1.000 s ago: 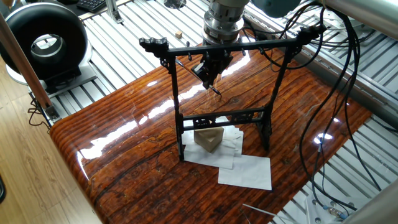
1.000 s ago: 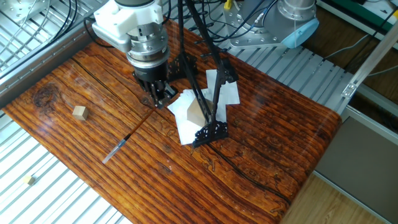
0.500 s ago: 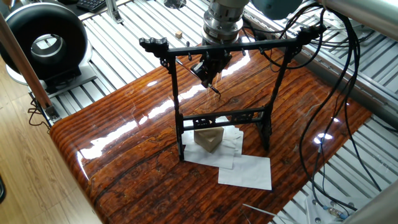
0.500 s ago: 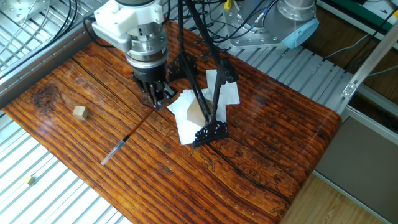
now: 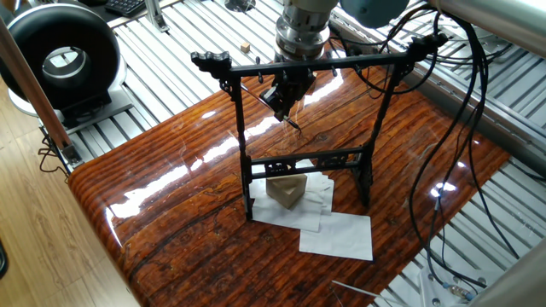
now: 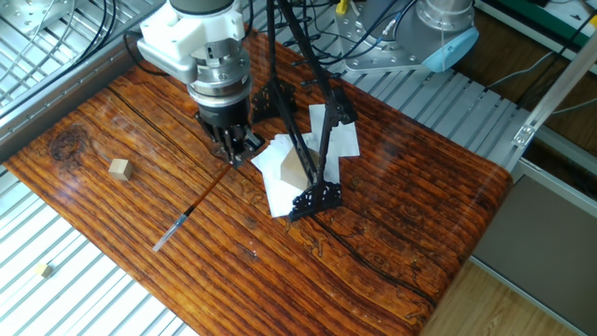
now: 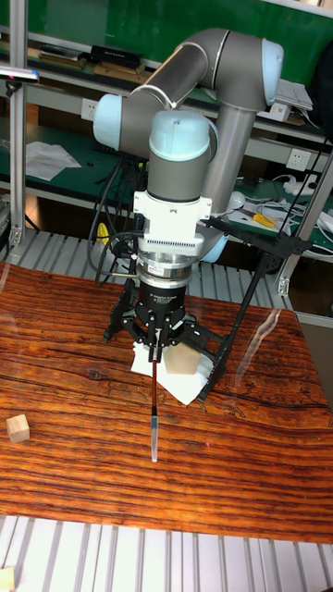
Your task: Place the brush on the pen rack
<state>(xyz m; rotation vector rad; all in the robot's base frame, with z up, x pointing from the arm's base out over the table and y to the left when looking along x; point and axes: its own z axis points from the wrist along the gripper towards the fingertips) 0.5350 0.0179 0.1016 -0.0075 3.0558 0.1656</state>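
Note:
My gripper (image 6: 232, 150) is shut on one end of the brush (image 6: 191, 206), a thin dark shaft with a pale tip. The brush slants from the fingers toward the table's near-left edge in that view. In the tall fixed view the brush (image 7: 154, 407) points down from the gripper (image 7: 155, 357) toward the camera. The pen rack (image 5: 324, 62), a tall black frame, stands on the wooden table. My gripper (image 5: 286, 108) hangs just behind the rack's top crossbar, left of its middle. I cannot tell whether the brush tip touches the table.
A tan block (image 5: 287, 192) sits on white papers (image 5: 337, 234) under the rack. A small wooden cube (image 6: 118, 168) lies on the table's left part. Black cables (image 5: 444, 128) hang at the right. A thin pale rod (image 5: 354, 288) lies off the table's corner.
The gripper, with the brush in it, has shifted slightly sideways. The rack and the blocks stay put.

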